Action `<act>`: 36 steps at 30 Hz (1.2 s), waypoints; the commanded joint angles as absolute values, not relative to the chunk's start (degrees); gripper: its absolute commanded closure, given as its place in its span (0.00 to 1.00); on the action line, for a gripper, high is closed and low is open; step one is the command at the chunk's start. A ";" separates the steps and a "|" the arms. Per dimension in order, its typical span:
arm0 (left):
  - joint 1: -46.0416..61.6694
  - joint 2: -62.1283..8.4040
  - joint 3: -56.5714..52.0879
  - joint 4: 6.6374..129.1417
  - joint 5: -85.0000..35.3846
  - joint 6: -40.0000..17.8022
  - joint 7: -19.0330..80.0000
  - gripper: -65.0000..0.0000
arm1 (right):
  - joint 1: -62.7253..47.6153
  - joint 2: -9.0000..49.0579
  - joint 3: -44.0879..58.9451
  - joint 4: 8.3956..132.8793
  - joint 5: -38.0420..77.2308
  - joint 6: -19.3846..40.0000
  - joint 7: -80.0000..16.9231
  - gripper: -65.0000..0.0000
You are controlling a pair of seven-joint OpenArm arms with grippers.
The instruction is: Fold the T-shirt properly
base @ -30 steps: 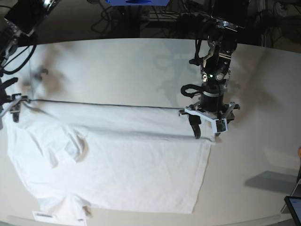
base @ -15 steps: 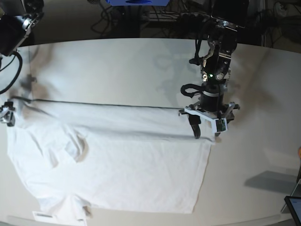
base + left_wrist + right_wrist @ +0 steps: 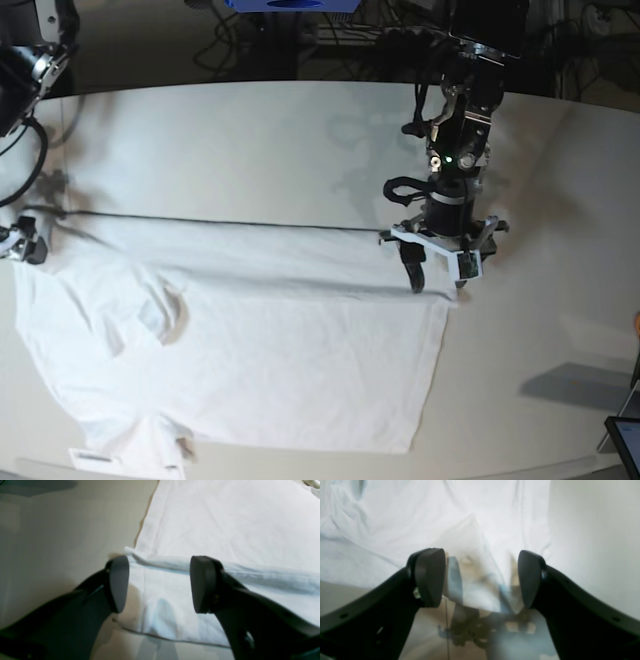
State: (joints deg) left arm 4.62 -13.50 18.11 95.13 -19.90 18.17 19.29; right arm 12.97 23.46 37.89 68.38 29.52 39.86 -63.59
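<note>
At the left edge of the base view the right gripper (image 3: 22, 245) hung just over the shoulder end of the T-shirt (image 3: 270, 350), its jaws spread apart with nothing pinched; the wrist view showed loose cloth sagging below the two pads. That fits an approach to a grasp: the far edge had apparently been folded toward the near side, leaving a straight crease across the desk (image 3: 250, 140). A second earlier this gripper sat higher and nearer that corner, with its jaws less wide; since then it had opened and come down toward the cloth.

The shirt lay flat and wrinkly over the near half of the desk, sleeves to the left, hem to the right.

To the right, the left gripper (image 3: 437, 280) stood tilted over the folded hem corner, jaws parted and straddling the raised fold ridge without gripping it. It had not shifted across the three base pictures.
</note>
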 commanded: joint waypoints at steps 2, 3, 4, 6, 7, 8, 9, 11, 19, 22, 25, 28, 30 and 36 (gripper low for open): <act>3.91 -13.85 17.89 96.13 -19.38 18.42 17.80 0.42 | 14.11 24.66 38.11 69.23 30.46 40.00 -62.64 0.33; 3.91 -13.85 17.89 96.13 -19.38 18.42 17.80 0.42 | 14.02 24.66 38.11 69.14 30.46 40.00 -62.64 0.33; 3.91 -13.85 17.89 96.13 -19.38 18.42 17.80 0.42 | 14.02 24.66 38.11 69.14 30.46 40.00 -62.64 0.33; 3.91 -13.85 17.89 96.13 -19.38 18.42 17.80 0.42 | 14.02 24.66 38.11 69.14 30.46 40.00 -62.64 0.34; 3.91 -13.85 17.89 96.13 -19.38 18.42 17.80 0.42 | 14.02 24.66 38.11 69.14 30.46 40.00 -62.64 0.38; 3.91 -13.85 17.89 96.13 -19.38 18.42 17.80 0.42 | 14.02 24.66 38.11 69.05 30.46 40.00 -62.64 0.42; 3.91 -13.85 17.89 96.13 -19.38 18.42 17.80 0.42 | 14.02 24.66 38.11 68.62 30.46 40.00 -62.64 0.47; 3.91 -13.85 17.89 96.13 -19.38 18.42 17.80 0.42 | 14.29 24.66 38.11 66.95 30.46 40.00 -62.64 0.61; 3.91 -13.85 17.89 96.13 -19.38 18.42 17.80 0.42 | 14.55 24.75 38.02 64.84 30.46 40.00 -62.29 0.97; 3.91 -13.85 17.89 96.13 -19.38 18.42 17.80 0.42 | 15.52 24.92 37.93 64.84 30.37 40.00 -62.29 1.00; 4.00 -13.85 17.89 96.13 -19.38 18.42 17.80 0.42 | 16.13 25.01 37.93 64.84 30.29 40.00 -62.29 1.00; 4.53 -13.85 17.89 96.13 -19.38 18.42 17.71 0.42 | 16.66 25.01 37.93 64.84 30.02 40.00 -62.20 1.00; 4.62 -13.85 17.89 96.13 -19.30 18.42 17.71 0.42 | 16.66 25.10 37.93 64.84 30.02 40.00 -62.11 1.00; 4.62 -14.37 17.89 96.13 -19.38 18.42 17.71 0.42 | 16.66 25.01 37.93 64.75 29.93 40.00 -59.30 1.00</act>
